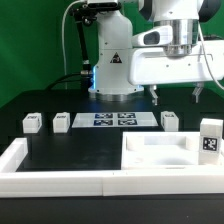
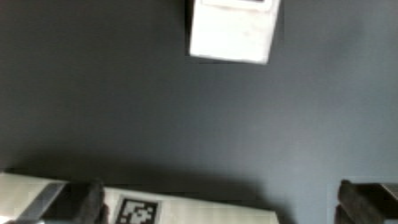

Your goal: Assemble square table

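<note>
Square table slab of white plastic (image 1: 160,148) lies flat in the exterior view's right corner of the long white U-shaped border wall (image 1: 60,180). Small white tagged leg blocks (image 1: 33,123) stand apart on the black table (image 1: 80,140). My gripper (image 1: 178,94) hangs above, fingers wide apart, holding nothing.

From the exterior view's left stand first leg block (image 1: 32,122), second leg block (image 1: 61,121), marker board (image 1: 110,119), third leg block (image 1: 169,120). Before them, the square slab (image 1: 158,153) lies within the border wall (image 1: 60,178).
</note>
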Controlling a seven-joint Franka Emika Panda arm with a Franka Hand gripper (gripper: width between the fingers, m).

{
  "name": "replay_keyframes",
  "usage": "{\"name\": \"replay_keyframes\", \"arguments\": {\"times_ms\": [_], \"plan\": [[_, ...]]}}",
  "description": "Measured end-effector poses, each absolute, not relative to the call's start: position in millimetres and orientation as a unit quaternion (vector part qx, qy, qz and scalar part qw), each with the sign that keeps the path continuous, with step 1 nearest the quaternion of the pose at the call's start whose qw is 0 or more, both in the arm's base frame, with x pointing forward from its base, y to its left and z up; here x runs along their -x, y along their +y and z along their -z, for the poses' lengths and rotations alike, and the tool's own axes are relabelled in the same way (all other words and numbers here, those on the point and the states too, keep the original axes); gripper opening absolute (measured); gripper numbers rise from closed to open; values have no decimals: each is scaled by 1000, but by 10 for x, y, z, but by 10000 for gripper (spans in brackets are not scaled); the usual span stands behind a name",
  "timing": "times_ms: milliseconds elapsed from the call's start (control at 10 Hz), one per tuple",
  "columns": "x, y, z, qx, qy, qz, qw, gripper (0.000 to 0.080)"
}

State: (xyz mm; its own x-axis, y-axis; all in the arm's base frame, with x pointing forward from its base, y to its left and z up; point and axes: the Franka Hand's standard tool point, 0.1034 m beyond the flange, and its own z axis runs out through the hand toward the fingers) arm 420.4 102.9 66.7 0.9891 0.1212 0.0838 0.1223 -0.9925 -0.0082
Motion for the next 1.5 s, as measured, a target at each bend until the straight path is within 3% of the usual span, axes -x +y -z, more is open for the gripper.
{"name": "replay_keyframes", "arguments": {"times_ms": [400, 1500], "plan": [[-4167, 1034, -647, 998, -61, 18, 7, 649], [-3985, 981, -540, 944, -41, -328, -7, 649]]}}
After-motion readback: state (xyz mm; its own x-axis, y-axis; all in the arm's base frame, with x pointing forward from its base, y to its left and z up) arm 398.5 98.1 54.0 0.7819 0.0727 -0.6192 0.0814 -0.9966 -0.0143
